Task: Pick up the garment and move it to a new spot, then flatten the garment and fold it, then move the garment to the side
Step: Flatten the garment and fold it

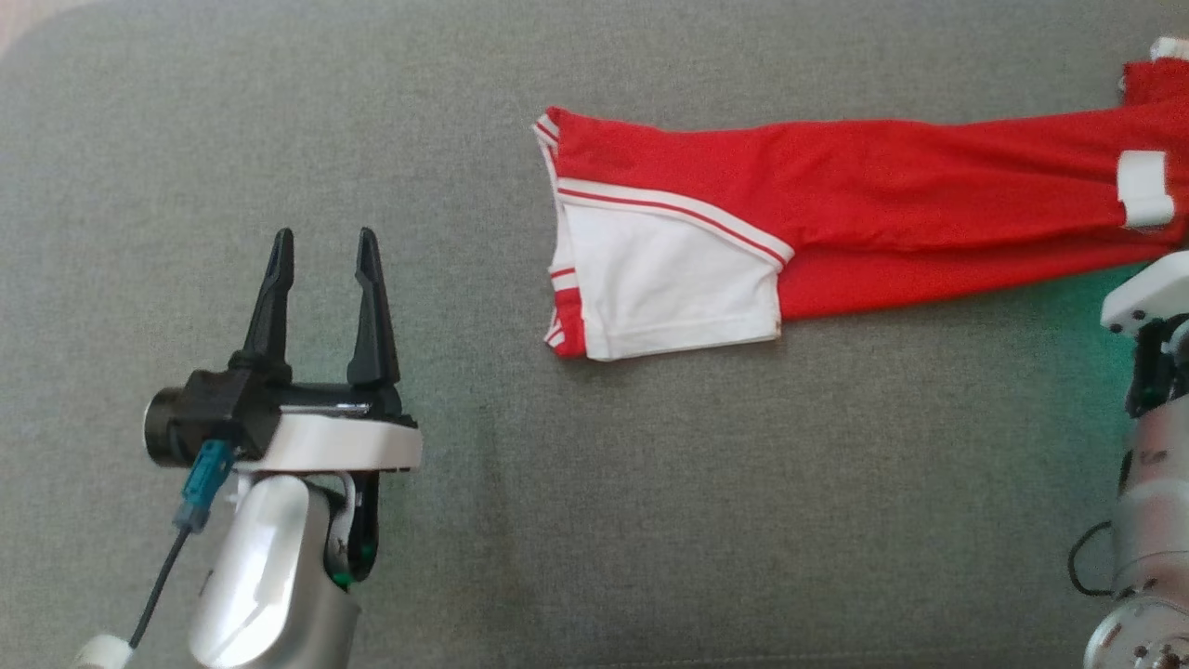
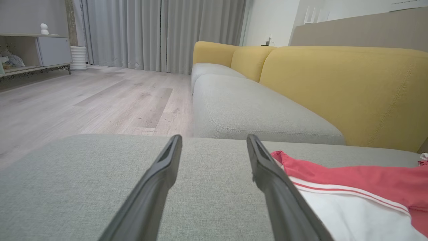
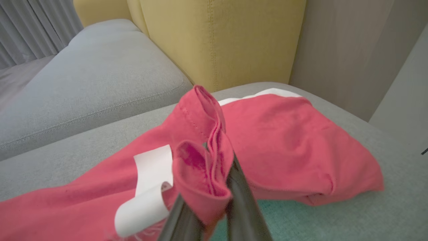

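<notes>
Your right gripper (image 3: 209, 182) pinches a fold of the garment (image 1: 836, 186) in its jaws; your left gripper (image 1: 320, 255), jaws apart, hangs near the garment's white end.

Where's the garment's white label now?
Far right of the head view, the white label lies on the red garment; in the right wrist view it curls just left of the right fingers.

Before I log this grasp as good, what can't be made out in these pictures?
- Head view: the garment runs off the right edge, so its far end is cut off.
- Right wrist view: bunched red cloth wraps the right gripper; its fingertips and how many layers they pinch are hidden.
- Left wrist view: one finger of the left gripper covers part of the garment.
</notes>
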